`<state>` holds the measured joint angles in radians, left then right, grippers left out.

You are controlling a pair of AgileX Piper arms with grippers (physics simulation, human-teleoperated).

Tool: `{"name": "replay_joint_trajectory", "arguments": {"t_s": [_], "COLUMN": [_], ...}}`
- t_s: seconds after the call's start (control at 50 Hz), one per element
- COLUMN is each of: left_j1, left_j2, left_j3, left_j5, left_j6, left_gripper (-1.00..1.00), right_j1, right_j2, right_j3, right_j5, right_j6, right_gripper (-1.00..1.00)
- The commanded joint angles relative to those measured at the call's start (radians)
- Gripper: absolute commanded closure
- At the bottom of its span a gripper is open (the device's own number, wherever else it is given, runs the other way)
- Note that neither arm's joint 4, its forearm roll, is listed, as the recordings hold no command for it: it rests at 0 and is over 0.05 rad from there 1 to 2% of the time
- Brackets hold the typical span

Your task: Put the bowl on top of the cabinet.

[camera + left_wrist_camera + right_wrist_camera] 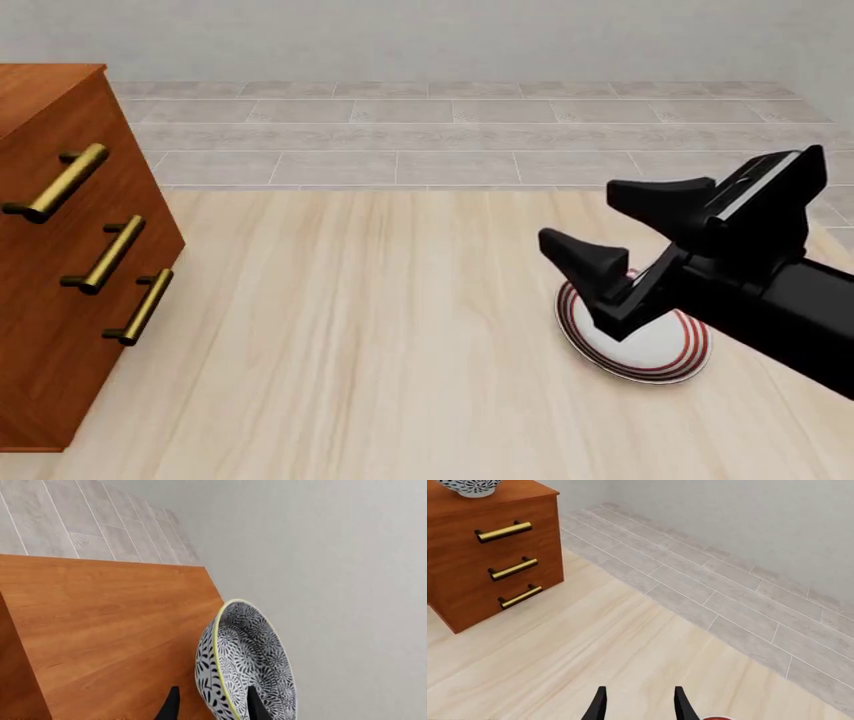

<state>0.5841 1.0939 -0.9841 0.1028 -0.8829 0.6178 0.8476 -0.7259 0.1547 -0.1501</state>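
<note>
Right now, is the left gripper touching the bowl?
Touching. In the left wrist view the left gripper has one finger on each side of the bowl rim, over the cabinet.

My black right gripper (pixel 617 217) hangs w/ fingers spread, nothing btwn them. My left gripper (pixel 212 706) fingers straddle the blue-and-white floral ceramic bowl (pixel 248 660) rim, spread open.

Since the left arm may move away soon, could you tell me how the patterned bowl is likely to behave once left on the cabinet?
The bowl looks glazed, so probably rigid, slippery and breakable. The left gripper straddles its rim, fingers open, not gripping it. In the right wrist view it sits on the cabinet top near an edge; its rounded underside might rock or slide if nudged.
</note>
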Motion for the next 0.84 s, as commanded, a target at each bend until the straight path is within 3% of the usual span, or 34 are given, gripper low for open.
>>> {"name": "replay_joint_trajectory", "arguments": {"t_s": [0.02,0.2,0.22,0.26,0.34,0.44,0.54,0.84], "left_j1": [0.001,0.001,-0.098,-0.108,-0.123,-0.135,-0.174,-0.239], "left_j2": [-0.002,-0.002,-0.202,-0.528,-0.542,-0.590,-0.652,-0.732], "left_j3": [0.002,0.002,0.027,0.023,0.037,0.039,0.009,0.047], "left_j5": [0.003,0.003,0.133,0.140,0.138,0.124,0.150,0.185], "left_j6": [0.000,0.000,0.100,0.116,0.117,0.192,0.313,0.341], "left_gripper": [-1.00,-1.00,-1.00,-1.00,-1.00,-1.00,-1.00,-1.00], "right_j1": [0.003,0.003,0.004,0.004,0.004,0.006,0.008,0.006], "right_j2": [0.002,0.008,0.009,0.011,0.013,0.018,0.026,0.044], "right_j3": [0.002,0.004,0.006,0.007,0.008,0.008,0.011,0.015], "right_j5": [-0.001,-0.007,-0.008,-0.011,-0.012,-0.014,-0.019,-0.032], "right_j6": [-0.003,-0.004,-0.004,-0.005,-0.004,-0.004,-0.007,-0.010], "right_gripper": [-1.00,-1.00,-1.00,-1.00,-1.00,-1.00,-1.00,-1.00]}}
